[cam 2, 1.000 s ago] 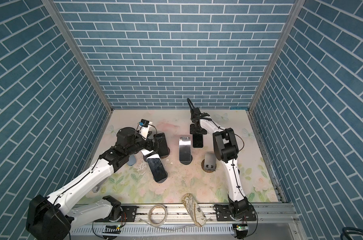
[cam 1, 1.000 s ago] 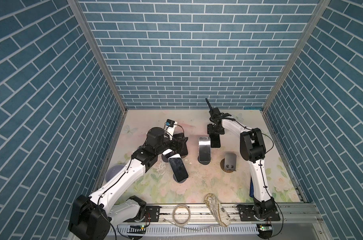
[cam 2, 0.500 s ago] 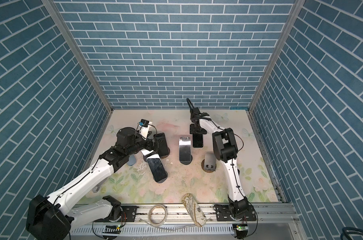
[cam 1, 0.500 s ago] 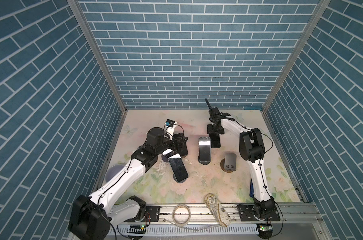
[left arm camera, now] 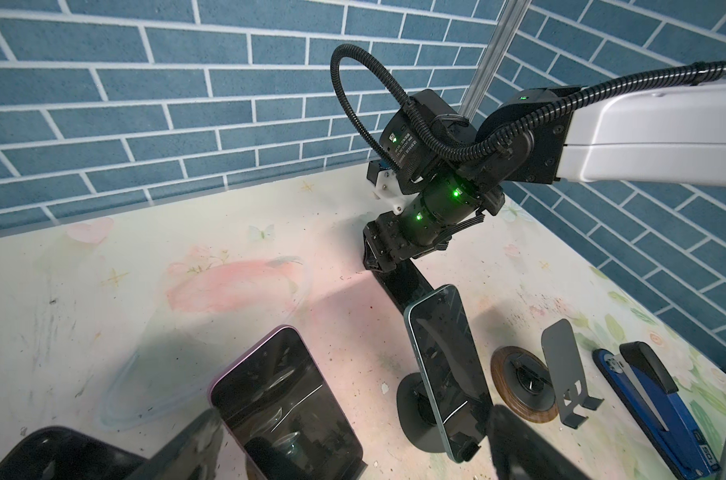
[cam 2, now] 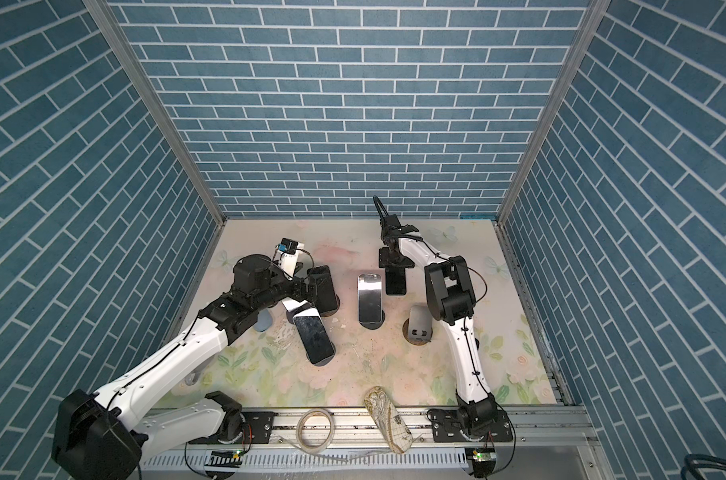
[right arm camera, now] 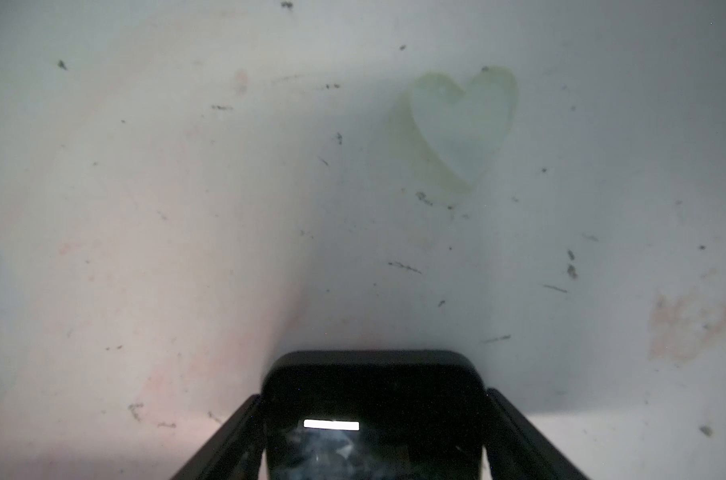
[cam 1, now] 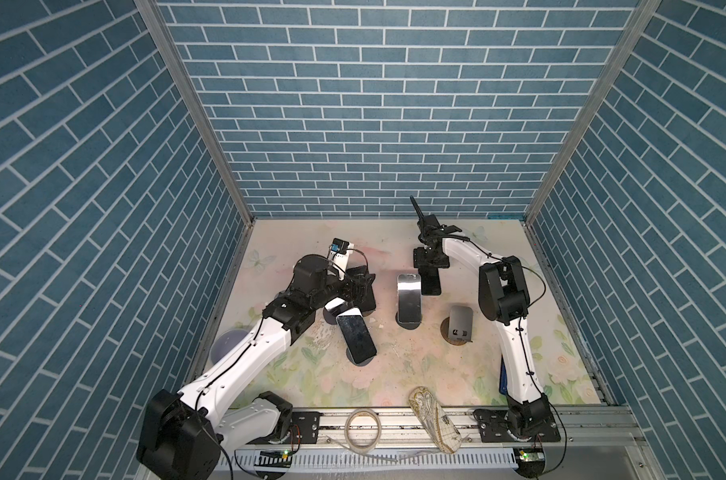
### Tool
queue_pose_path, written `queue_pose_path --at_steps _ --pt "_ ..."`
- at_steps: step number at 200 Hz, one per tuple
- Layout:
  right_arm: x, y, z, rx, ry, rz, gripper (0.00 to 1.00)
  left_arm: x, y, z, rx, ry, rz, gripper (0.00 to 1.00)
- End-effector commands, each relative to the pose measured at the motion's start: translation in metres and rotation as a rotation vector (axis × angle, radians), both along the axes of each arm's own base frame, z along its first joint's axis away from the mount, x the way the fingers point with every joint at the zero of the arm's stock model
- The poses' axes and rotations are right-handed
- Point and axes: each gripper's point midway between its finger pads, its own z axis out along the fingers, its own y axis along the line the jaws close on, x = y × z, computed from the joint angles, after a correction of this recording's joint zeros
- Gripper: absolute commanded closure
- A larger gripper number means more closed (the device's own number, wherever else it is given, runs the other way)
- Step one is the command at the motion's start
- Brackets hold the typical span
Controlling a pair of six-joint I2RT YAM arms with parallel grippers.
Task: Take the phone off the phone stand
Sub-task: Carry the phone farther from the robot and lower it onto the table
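A black phone [cam 1: 431,281] lies flat on the table mat at the back, screen up. My right gripper [cam 1: 430,261] stands over its far end; in the right wrist view the right gripper [right arm camera: 374,397] is open, its fingers [right arm camera: 236,432] flanking the phone [right arm camera: 371,415] with slim gaps. An empty grey phone stand [cam 1: 461,322] on a round wooden base stands just in front. My left gripper [cam 1: 355,286] is open wide beside a dark phone [cam 1: 363,291] on a stand. In the left wrist view a purple-edged phone [left arm camera: 282,399] sits between its blurred fingers [left arm camera: 519,444].
Two more phones lean on round-based stands: a reflective one [cam 1: 409,299] in the middle and one [cam 1: 355,334] front left. A blue stapler [left arm camera: 652,399] lies by the right arm. A patterned pouch [cam 1: 434,417] and a tube ring [cam 1: 363,428] rest on the front rail.
The right gripper's jaws have widened around the black phone. Neither arm has visibly shifted.
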Motion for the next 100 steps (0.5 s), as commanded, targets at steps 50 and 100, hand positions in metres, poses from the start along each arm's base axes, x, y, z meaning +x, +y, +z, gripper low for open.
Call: queue_pose_path --at_steps 50,100 --pt "-0.015 -0.005 -0.031 -0.046 0.103 0.023 0.18 0.000 0.000 -0.004 0.015 0.001 0.000 0.00" --pt "0.011 -0.009 0.028 -0.011 0.004 0.001 0.18 0.000 0.000 -0.002 0.016 0.002 0.002 0.00"
